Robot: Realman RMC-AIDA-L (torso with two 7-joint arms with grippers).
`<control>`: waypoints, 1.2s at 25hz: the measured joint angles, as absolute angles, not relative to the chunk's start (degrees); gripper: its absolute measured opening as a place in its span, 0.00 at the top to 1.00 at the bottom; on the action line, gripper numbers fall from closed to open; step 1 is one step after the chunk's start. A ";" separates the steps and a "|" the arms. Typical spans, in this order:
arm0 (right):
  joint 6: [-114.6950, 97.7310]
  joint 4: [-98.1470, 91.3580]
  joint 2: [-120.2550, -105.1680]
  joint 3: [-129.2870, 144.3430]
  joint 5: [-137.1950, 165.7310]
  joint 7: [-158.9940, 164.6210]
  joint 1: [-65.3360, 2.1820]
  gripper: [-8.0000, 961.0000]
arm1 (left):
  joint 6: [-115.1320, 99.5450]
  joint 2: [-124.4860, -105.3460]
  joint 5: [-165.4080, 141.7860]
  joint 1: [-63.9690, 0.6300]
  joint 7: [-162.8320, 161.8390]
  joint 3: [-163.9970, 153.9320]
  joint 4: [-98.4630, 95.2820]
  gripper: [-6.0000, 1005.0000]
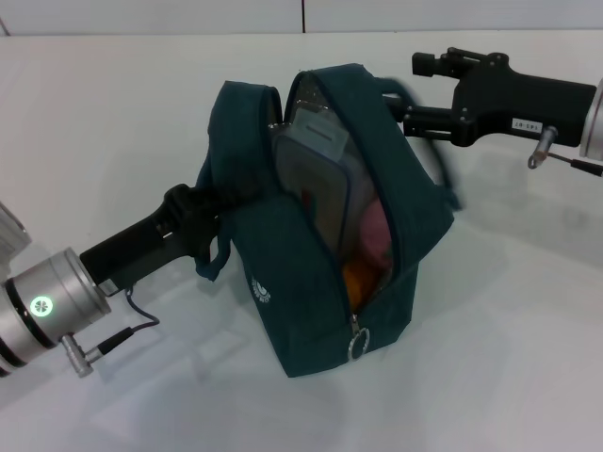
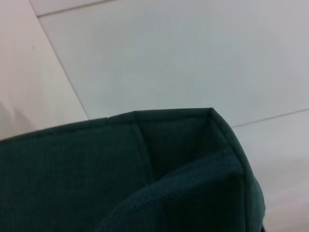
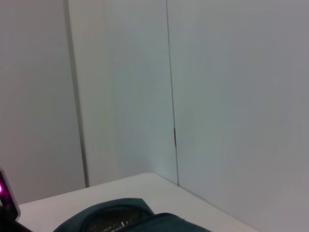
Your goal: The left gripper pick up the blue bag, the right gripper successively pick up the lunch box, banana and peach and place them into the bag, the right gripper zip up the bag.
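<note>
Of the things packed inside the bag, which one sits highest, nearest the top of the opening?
The lunch box, clear and upright, fills the bag's upper opening; the pink and orange items lie below it.

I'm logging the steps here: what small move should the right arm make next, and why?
Probably bring the right claw down to the zipper pull. The bag gapes open with the lunch box and fruit inside, the pull hangs at the low end, and the left claw holds the bag's left side.

White tabletop (image 1: pixel 113 113) under even light; pale panelled wall (image 3: pixel 231 96) behind, dark vertical seam (image 3: pixel 171 87).
</note>
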State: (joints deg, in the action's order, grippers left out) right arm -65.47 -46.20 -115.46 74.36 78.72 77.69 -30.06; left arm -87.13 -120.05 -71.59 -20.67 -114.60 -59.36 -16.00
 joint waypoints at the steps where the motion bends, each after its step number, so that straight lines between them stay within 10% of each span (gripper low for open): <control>1: -65.65 -46.16 -115.44 74.36 78.80 77.68 -29.91 0.31 | -87.13 -120.05 -71.41 -20.55 -114.55 -59.37 -15.99 0.95; 30: -101.79 -40.05 -113.30 69.37 85.02 70.80 -23.97 0.25 | -86.84 -119.81 -69.51 -19.95 -114.40 -59.47 -15.30 0.93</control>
State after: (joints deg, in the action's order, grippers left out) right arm -101.79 -40.05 -113.30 69.37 85.02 70.80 -23.97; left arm -86.84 -119.81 -69.51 -19.95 -114.40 -59.47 -15.30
